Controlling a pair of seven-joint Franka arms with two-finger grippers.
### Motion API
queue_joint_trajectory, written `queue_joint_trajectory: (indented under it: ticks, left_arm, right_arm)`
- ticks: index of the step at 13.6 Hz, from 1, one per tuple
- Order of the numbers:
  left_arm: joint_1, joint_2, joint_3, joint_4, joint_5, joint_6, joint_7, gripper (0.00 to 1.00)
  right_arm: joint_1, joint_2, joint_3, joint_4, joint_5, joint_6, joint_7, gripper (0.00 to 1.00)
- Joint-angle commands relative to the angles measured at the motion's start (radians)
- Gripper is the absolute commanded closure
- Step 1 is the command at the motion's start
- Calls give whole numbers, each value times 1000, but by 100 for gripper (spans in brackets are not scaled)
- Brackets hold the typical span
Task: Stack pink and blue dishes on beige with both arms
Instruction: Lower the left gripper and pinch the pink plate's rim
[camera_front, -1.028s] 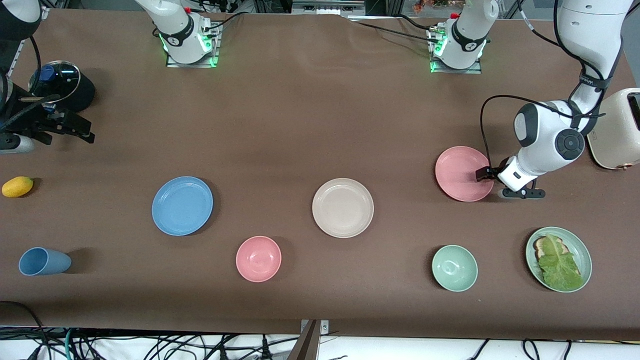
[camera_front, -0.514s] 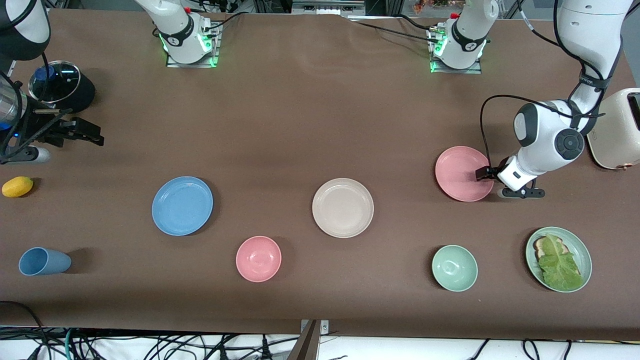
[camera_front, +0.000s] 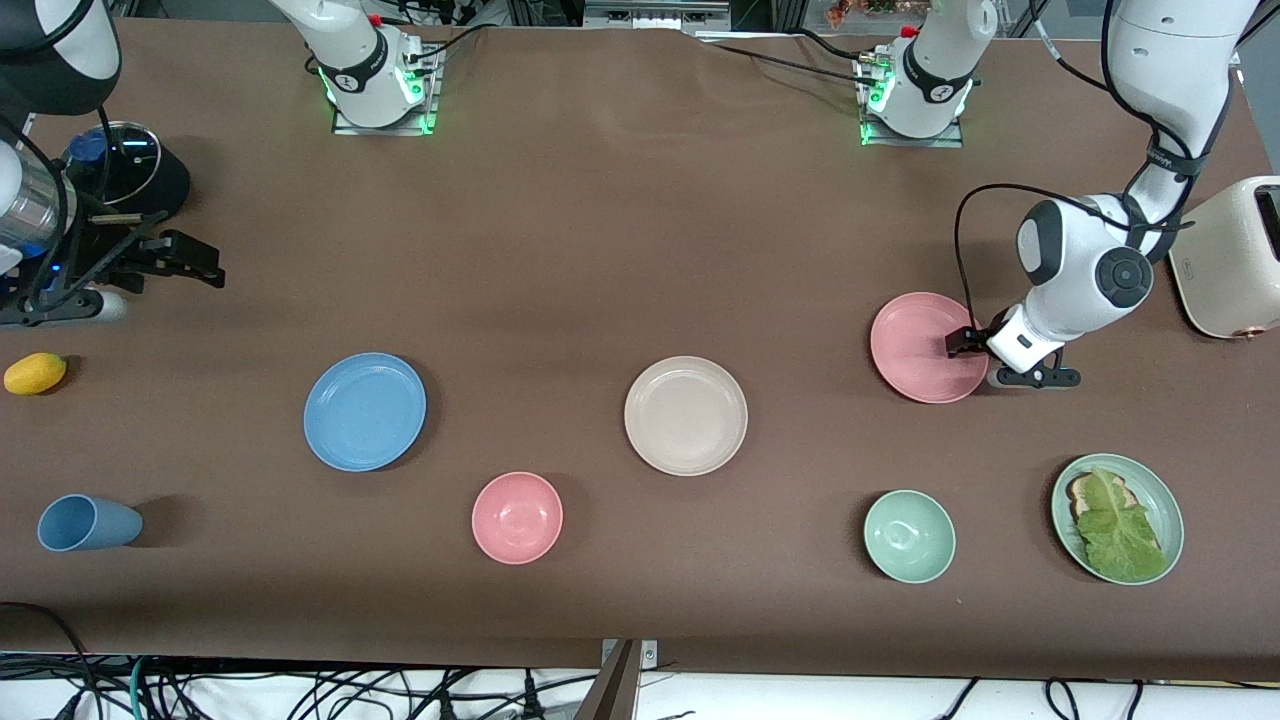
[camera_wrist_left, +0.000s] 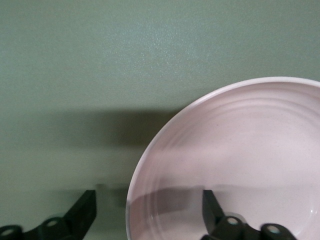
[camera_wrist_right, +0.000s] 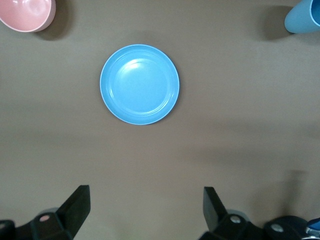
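Left wrist view: left gripper (camera_wrist_left: 147, 220) spread, straddling rim of glossy pink flat round plate (camera_front: 926, 347) at left arm's end. Likely light, stiff, slick; best taken at rim. Right gripper (camera_front: 190, 262) spread, aloft near black pot (camera_front: 130, 180). Glossy light blue plate (camera_front: 365, 411), cream-beige plate (camera_front: 686, 415) flat, well apart. Brown cloth-covered table (camera_front: 600, 230) roomy.

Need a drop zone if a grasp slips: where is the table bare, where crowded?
Bare: the wide stretch between the arm bases and the plate row, plus gaps between blue plate and beige plate. Crowded: around the pink plate, left gripper, toaster.
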Motion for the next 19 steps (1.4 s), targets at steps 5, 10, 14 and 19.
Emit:
queue_joint_trajectory:
  ticks: [5,10,14,19]
  left_arm:
    - [4,-32,-2,-16,1,-28,16,100]
    - [6,-36,-2,-13,1,-34,17,100]
    - [0,-43,-4,-12,1,-35,16,100]
    - [-6,-61,-7,74,-8,-195,11,100]
  right_arm:
    - [-6,-75,-2,2,16,-95,3,0]
    - [-6,-79,-3,-3,17,-94,3,0]
    - [-7,-79,-5,-5,22,-97,3,0]
    - [-7,-77,-6,-20,22,-83,1,0]
